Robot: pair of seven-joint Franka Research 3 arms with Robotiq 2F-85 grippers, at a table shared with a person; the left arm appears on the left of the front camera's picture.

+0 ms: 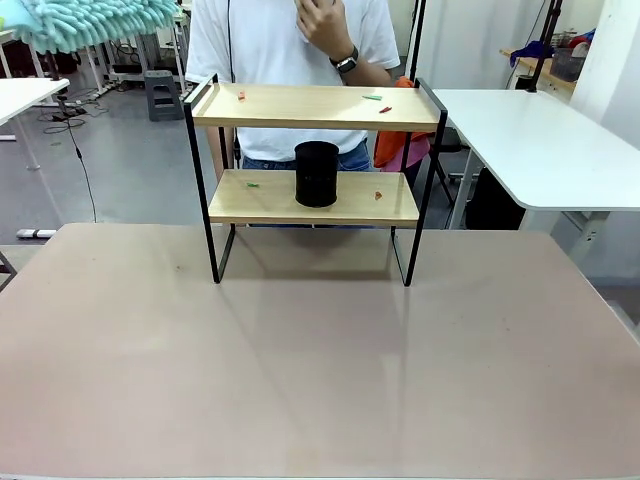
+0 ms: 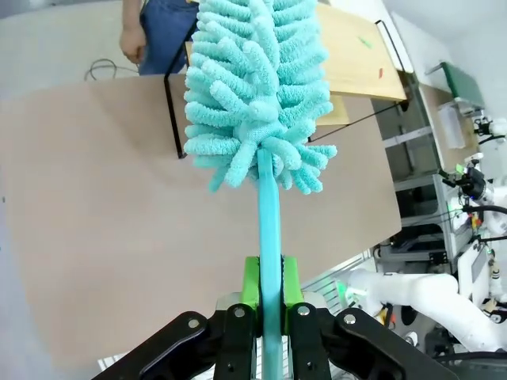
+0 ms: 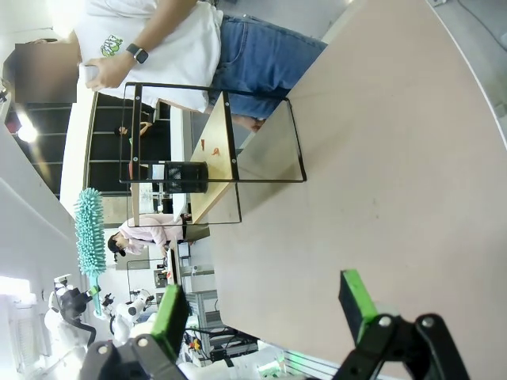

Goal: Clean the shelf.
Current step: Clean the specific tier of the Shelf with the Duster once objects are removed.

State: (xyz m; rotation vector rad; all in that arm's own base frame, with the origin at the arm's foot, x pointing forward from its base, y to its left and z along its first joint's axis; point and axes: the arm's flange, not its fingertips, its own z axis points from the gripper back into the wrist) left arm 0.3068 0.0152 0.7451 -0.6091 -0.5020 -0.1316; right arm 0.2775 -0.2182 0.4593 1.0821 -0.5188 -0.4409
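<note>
Teal duster point(image 2: 253, 87): fluffy microfibre head on a thin teal handle. Left pincer point(image 2: 271, 283) is clenched on the handle, with a green pad point(image 2: 251, 281) pressed on each side and the head pointing away from the wrist. Front view has the head in the top left corner, up off the table point(image 1: 300, 370), left of the shelf point(image 1: 315, 105) and clear of it.

Right pincer point(image 3: 261, 299): released, fingers wide apart, nothing between them. It looks across bare table toward the shelf and is well apart from it.

Shelf stands upright at the middle of the table's far edge, legs on the tabletop. It has two light wood boards in a thin black frame.
- Top board: small scraps point(image 1: 385, 109). One red near the left end, one green and one red near the right end.
- Lower board: black cup point(image 1: 317, 173) upright at the middle, close to the front edge. Green scrap to its left, orange scrap to its right, neither touching the cup.

Tabletop in front of the shelf is plain beige.

Person point(image 1: 290, 100) stands just behind the shelf at the far edge, in a white shirt and jeans. One hand point(image 1: 322, 25) is raised, with a black watch point(image 1: 346, 63) on that wrist. Left wrist view shows the other hand point(image 2: 131, 43) hanging by the hip.

White side table point(image 1: 530, 140) sits off the far right corner, separate from ours.
</note>
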